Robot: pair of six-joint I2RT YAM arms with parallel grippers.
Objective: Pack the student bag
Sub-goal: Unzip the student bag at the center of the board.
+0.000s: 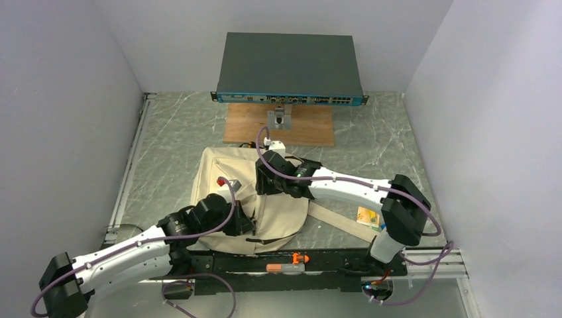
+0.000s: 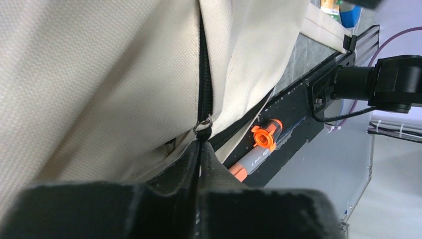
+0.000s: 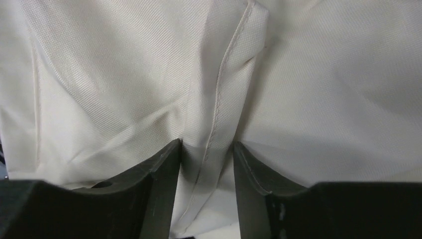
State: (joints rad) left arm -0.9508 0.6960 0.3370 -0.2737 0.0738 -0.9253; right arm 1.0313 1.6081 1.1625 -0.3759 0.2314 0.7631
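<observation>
The student bag (image 1: 222, 173) is a beige canvas backpack lying flat in the middle of the table. In the left wrist view its black zipper (image 2: 202, 74) runs down to a metal slider (image 2: 204, 123). My left gripper (image 2: 201, 145) is shut on the zipper pull just below that slider, at the bag's near edge (image 1: 246, 228). My right gripper (image 3: 206, 149) is over the bag's far half. It is closing on a fold of beige canvas with a stitched seam (image 3: 219, 94). The bag's inside is hidden.
A grey marker with orange ends (image 2: 256, 149) lies on the black rail (image 1: 331, 262) at the near edge. A beige strap (image 1: 338, 222) and a small colourful card (image 1: 368, 216) lie right of the bag. A network switch (image 1: 289, 66) and a wooden board (image 1: 311, 126) stand behind it.
</observation>
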